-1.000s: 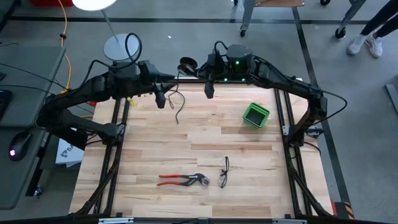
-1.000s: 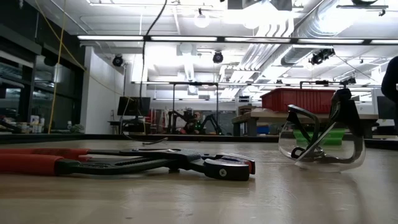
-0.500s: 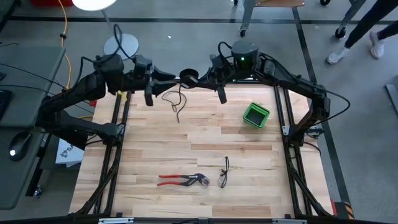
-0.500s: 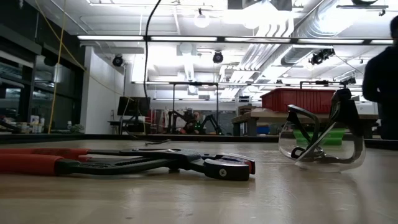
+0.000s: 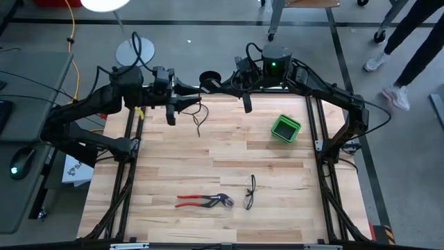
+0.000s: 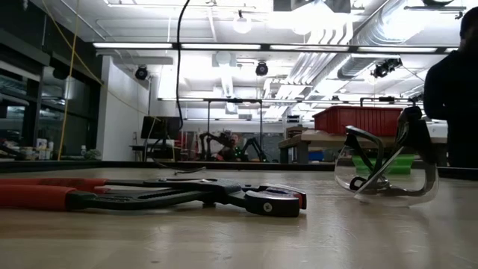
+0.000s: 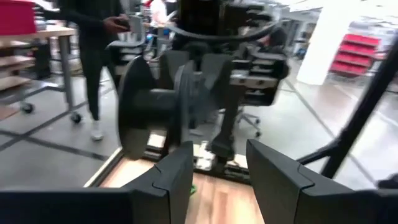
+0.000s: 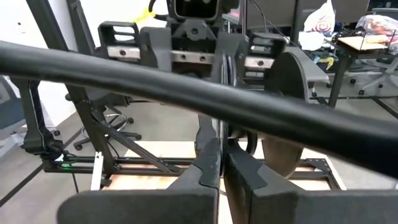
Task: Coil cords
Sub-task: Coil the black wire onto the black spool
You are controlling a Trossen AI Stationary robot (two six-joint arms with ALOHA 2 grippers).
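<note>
The wooden table (image 5: 229, 153) is carrying only a few things, with both arms reaching toward each other over its far edge. The left gripper (image 5: 186, 101) is facing the reel (image 5: 207, 77), its fingers (image 7: 177, 180) standing apart with a clear gap between them and nothing visibly clamped. The right gripper (image 5: 223, 82) is closed, its fingers (image 8: 208, 171) pressed together, holding the black reel by its edge above the table's far edge. The thin black cord (image 5: 198, 117) is hanging loose from near the left gripper, trailing down to the table surface.

The green container (image 5: 285, 128) is sitting on the right part of the table; I cannot tell whether anything is in it. Red-handled pliers (image 5: 204, 201) are lying near the front edge, with safety glasses (image 5: 250, 193) just beside them. No readable writing is showing on any of these.
</note>
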